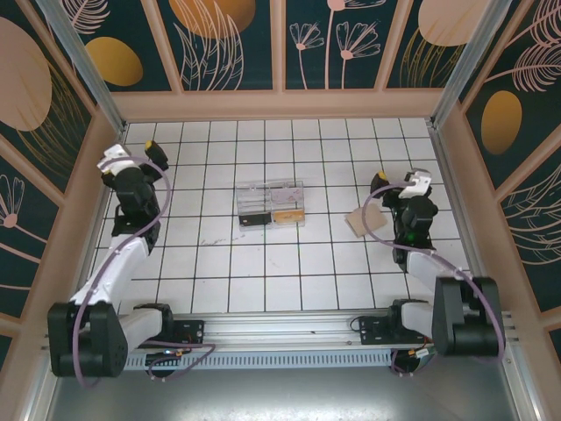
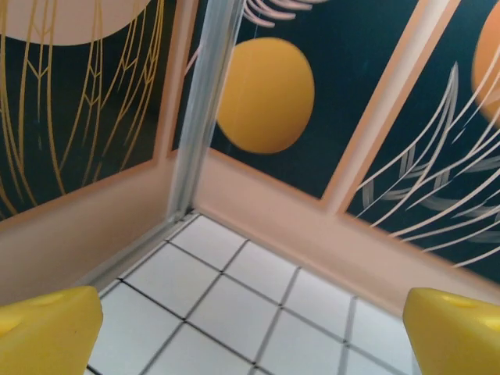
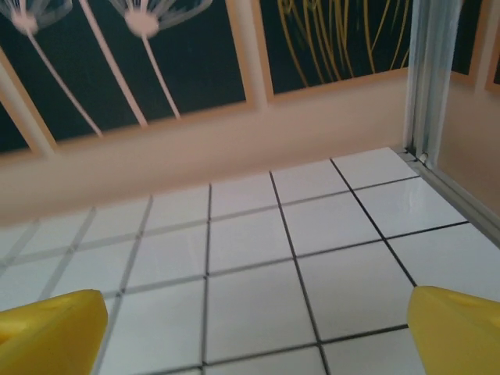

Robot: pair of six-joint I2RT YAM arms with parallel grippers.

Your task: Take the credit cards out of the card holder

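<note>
The card holder [image 1: 364, 220] is the clear compartment box mid-table; a flat tan object lies on the white tiles at the right, just left of the right arm. The credit cards are in sight in the holder, a black and an orange one among them. My right gripper [image 1: 380, 185] hovers just beyond the tan object's far edge and is open, its yellow fingertips [image 3: 55, 324] wide apart over bare tiles. My left gripper [image 1: 155, 154] is far away at the back left corner, also open [image 2: 254, 336], with nothing between its yellow fingertips [image 2: 47, 328].
A clear plastic compartment box [image 1: 270, 203] stands mid-table, holding a black card [image 1: 255, 218] and an orange card [image 1: 287, 214]. Patterned walls with a pale skirting [image 1: 280, 103] close in the tiled floor on three sides. A metal corner post [image 2: 205, 101] is close to the left gripper.
</note>
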